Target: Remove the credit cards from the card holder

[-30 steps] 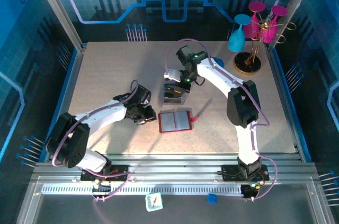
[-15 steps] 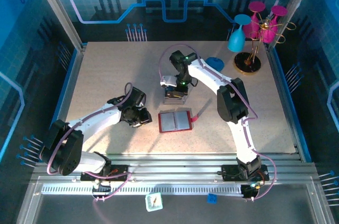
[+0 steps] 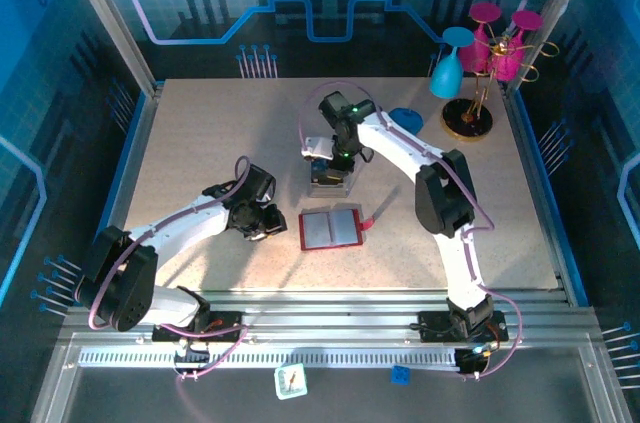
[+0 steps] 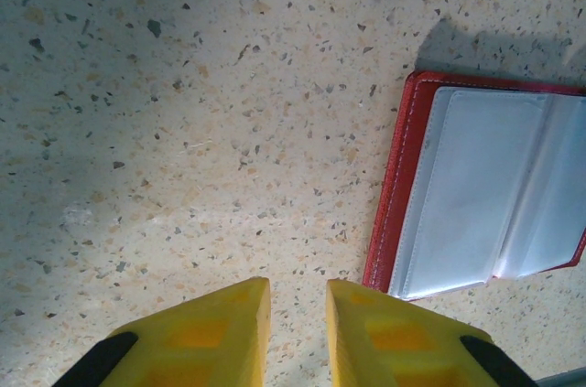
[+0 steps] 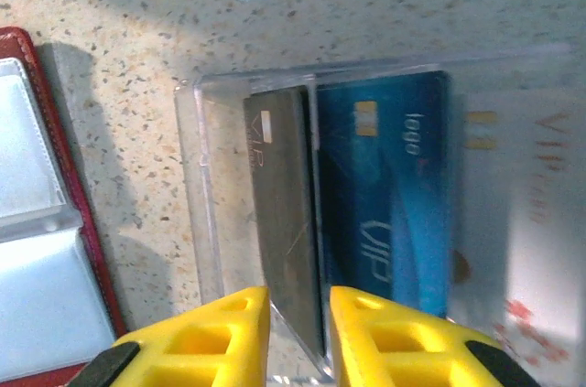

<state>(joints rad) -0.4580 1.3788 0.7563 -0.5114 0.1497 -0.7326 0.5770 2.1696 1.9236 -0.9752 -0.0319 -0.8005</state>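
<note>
The wallet (image 3: 330, 229) lies open on the table (image 3: 200, 133), pockets apparently empty. A black card (image 5: 284, 222) and a blue card (image 5: 385, 195) sit in the clear box (image 5: 197, 222). The right gripper (image 5: 298, 314) is narrowly parted over the black card, grip unclear. The left gripper (image 4: 298, 314) is slightly parted and empty. Task judged nearly complete.

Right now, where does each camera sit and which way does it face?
Top external: above and behind the bases, looking down at the table; left arm and right arm show.
Left wrist: on the left arm, faces down at the table and open red card holder; left gripper at bottom.
Right wrist: on the right arm, faces down into the clear box holding black card and blue card; right gripper at bottom.
Shared: all three include the card holder.
</note>
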